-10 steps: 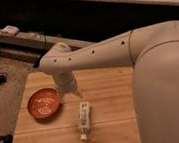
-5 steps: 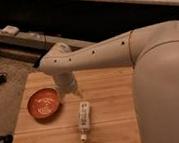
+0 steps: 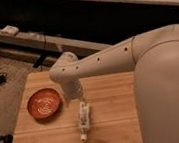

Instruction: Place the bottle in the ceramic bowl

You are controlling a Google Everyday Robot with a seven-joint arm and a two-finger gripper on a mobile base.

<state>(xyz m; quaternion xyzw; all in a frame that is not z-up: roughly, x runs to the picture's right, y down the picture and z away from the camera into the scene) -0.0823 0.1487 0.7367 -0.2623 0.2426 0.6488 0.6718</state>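
The slim white bottle [image 3: 83, 118] lies on its side on the wooden table [image 3: 111, 128], cap toward the front edge. The orange-red ceramic bowl [image 3: 43, 103] stands to its left, with nothing in it and pale swirl marks inside. My gripper [image 3: 76, 95] hangs down from the white wrist, between the bowl and the bottle, just above the bottle's far end. It holds nothing that I can see.
My large white arm [image 3: 131, 54] and body [image 3: 170, 99] fill the right side and hide the table's right part. Behind the table are a dark low bench [image 3: 33, 40], cables on the carpet [image 3: 0, 76] and a dark wall.
The wrist and gripper have moved slightly right and down, closer to the bottle's far end. The bottle and bowl have not moved.
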